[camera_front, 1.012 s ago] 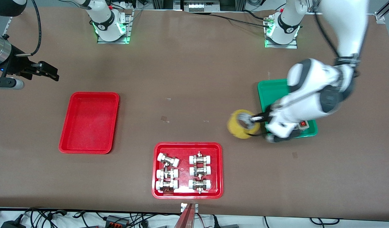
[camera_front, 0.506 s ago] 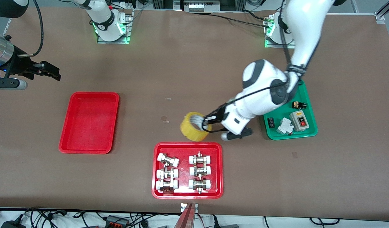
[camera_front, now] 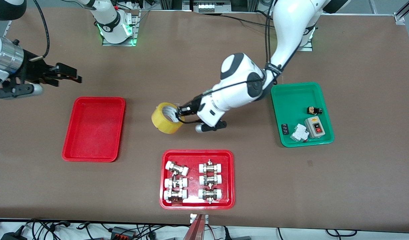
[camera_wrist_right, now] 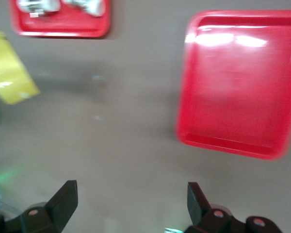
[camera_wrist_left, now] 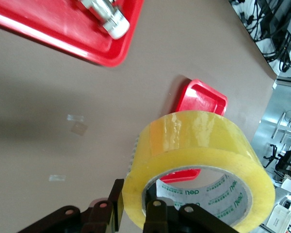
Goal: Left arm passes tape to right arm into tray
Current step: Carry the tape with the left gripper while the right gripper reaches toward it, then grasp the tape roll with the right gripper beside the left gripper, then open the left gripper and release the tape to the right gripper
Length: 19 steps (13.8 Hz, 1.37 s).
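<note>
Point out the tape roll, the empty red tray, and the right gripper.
tape roll [camera_front: 161, 122], front view, on its yellow outer band.
empty red tray [camera_front: 94, 128], front view, on its bare floor.
right gripper [camera_front: 68, 75], front view, midway between its fingertips, above the table near the tray.

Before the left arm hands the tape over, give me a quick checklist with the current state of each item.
1. Left claw shut on the tape, one finger through its hole: ok.
2. Tape lifted over bare table, between the two red trays: ok.
3. Right claw open to receive: ok.
4. Right claw at the tape: not ok, it hangs over the table near the plain red tray.
5. Plain red tray holds nothing: ok.
</note>
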{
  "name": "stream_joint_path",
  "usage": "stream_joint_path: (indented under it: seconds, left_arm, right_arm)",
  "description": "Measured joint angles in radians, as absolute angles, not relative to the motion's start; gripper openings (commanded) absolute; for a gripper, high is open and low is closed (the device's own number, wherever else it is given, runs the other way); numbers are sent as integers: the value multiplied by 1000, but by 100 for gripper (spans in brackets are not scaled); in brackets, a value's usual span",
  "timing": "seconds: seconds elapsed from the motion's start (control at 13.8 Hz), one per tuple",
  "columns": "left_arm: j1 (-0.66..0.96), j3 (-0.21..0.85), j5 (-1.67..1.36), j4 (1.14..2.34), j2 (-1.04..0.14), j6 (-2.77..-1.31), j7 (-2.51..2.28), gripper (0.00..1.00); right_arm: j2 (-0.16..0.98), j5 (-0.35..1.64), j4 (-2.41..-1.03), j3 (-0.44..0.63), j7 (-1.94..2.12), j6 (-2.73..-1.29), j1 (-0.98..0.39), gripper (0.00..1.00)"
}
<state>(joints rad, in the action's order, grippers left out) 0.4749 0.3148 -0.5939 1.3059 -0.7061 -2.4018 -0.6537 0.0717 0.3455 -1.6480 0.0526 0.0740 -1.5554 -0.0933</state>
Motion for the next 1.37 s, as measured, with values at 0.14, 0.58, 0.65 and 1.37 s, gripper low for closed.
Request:
stream_joint_path:
  seconds: [0.14, 0.58, 0.65, 1.37]
  left_arm:
    - [476, 315, -594, 1297, -706, -2400, -656, 1]
    - [476, 314, -594, 1264, -732, -2399, -656, 2]
    - [476, 314, -594, 1255, -738, -2399, -656, 2]
    - [493, 315, -594, 1244, -746, -2396, -656, 1]
  right_arm:
    - [124, 500, -1646, 53, 142, -1588, -93, 100]
    - [253, 771, -1634, 28, 236, -1795, -172, 100]
    - [267, 784, -1634, 27, 236, -1838, -202, 100]
    - [348, 794, -1632, 26, 250, -2022, -316, 18]
